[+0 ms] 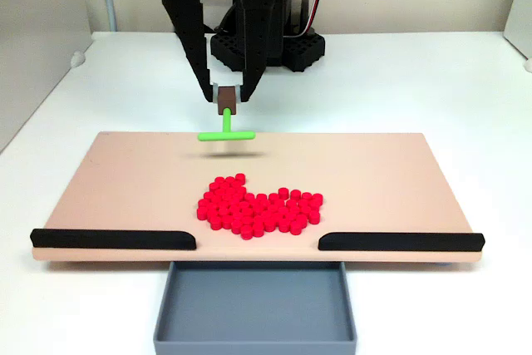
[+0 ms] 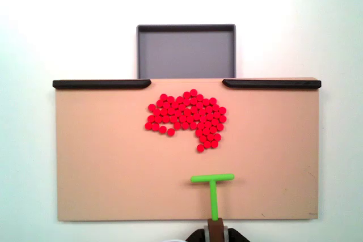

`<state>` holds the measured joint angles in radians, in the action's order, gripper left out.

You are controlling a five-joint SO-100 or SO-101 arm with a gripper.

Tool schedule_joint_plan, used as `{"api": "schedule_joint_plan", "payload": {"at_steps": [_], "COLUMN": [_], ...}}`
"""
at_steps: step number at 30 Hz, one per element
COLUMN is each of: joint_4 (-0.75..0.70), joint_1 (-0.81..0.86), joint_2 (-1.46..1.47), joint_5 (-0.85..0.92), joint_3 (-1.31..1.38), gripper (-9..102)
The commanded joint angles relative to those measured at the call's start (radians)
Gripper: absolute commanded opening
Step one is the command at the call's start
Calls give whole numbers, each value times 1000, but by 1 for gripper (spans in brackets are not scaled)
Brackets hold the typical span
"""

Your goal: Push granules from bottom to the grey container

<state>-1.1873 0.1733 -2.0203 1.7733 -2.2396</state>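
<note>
The red granules point(image 1: 260, 209) lie in a loose cluster near the middle of the tan board point(image 1: 125, 180), a short way from the gap between two black strips; in the other fixed view the granules point(image 2: 187, 117) sit just below that gap. The grey container point(image 1: 255, 305) stands beyond the gap, against the board's edge, and the grey container point(image 2: 186, 52) holds nothing. My gripper point(image 1: 226, 99) is shut on the brown handle of a green T-shaped stick point(image 1: 226, 133), whose crossbar hovers over the board's far edge. The stick's crossbar point(image 2: 212, 178) is apart from the granules.
Two black strips point(image 1: 112, 239) point(image 1: 401, 241) line the board's edge on either side of the gap. The arm's black base point(image 1: 266, 47) stands behind the board. The white table point(image 1: 75, 106) surrounds the board, with bare tan surface left and right of the cluster.
</note>
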Motion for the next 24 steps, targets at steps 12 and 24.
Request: {"api": "schedule_joint_plan", "payload": {"at_steps": [12, 24], "joint_4": [98, 140], "joint_1": [-25, -38], "joint_2": [69, 112], "joint_5": [-74, -107], "joint_3": [-5, -11], "gripper": [0, 0]}}
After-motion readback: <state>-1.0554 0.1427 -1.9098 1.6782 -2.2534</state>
